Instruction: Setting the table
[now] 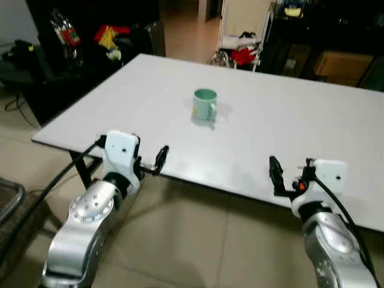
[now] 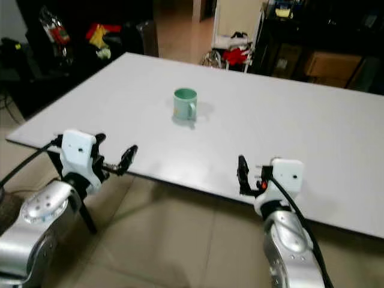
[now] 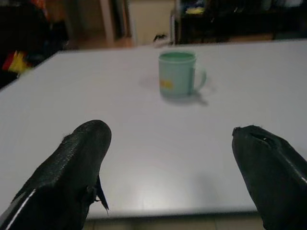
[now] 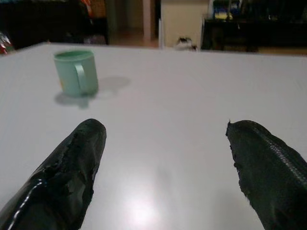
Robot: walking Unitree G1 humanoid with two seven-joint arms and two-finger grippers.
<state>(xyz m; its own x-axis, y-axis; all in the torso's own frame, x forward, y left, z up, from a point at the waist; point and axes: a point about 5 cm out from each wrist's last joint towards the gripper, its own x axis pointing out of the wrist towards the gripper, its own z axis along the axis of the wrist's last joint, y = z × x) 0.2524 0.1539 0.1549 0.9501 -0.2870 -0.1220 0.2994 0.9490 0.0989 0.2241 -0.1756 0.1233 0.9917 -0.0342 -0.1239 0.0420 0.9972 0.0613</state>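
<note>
A pale green mug (image 1: 205, 104) stands upright near the middle of the white table (image 1: 282, 126), its handle turned toward my right side. My left gripper (image 1: 158, 159) hovers at the table's near edge, well short of the mug, and its fingers (image 3: 79, 158) are spread wide with nothing between them. My right gripper (image 1: 276, 175) is also held at the near edge, farther right, open and empty. Seen from the right wrist, the mug (image 4: 76, 72) sits ahead and off to one side of the spread fingers (image 4: 72, 163).
A dark cabinet with colourful items (image 1: 90, 36) stands beyond the table's left side. Red and white clutter (image 1: 240, 54) lies on the floor behind the far edge. Black shelving (image 1: 324, 42) lines the back right. A table leg (image 1: 78, 171) and tiled floor (image 1: 198, 246) are below.
</note>
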